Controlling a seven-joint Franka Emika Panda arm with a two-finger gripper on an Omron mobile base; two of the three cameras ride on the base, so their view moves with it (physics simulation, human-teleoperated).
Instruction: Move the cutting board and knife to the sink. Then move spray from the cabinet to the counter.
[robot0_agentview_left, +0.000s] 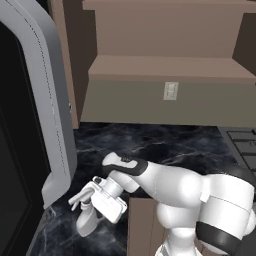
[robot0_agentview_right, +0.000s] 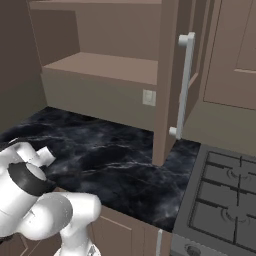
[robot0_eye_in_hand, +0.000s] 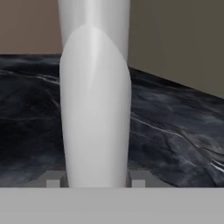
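Your hand (robot0_agentview_left: 87, 207) sits low over the front left part of the black marble table (robot0_agentview_left: 175, 145), close to the grey door frame (robot0_agentview_left: 47, 100) on the left. It is clamped on the spray (robot0_agentview_left: 86, 220): in the hand view the pale bottle (robot0_eye_in_hand: 94, 109) stands upright and close up, with a finger tip pressed against each side. From the left base view you see the bottle's body hanging below the hand, its trigger nozzle pointing left (whether its base touches the table, you cannot tell). Behind, the brown cabinet (robot0_agentview_right: 100, 65) stands open with its plain shelves, its door (robot0_agentview_right: 167, 80) swung out edge-on beside the stove (robot0_agentview_right: 225, 200). A wall outlet (robot0_agentview_left: 170, 91) sits below the lowest shelf.
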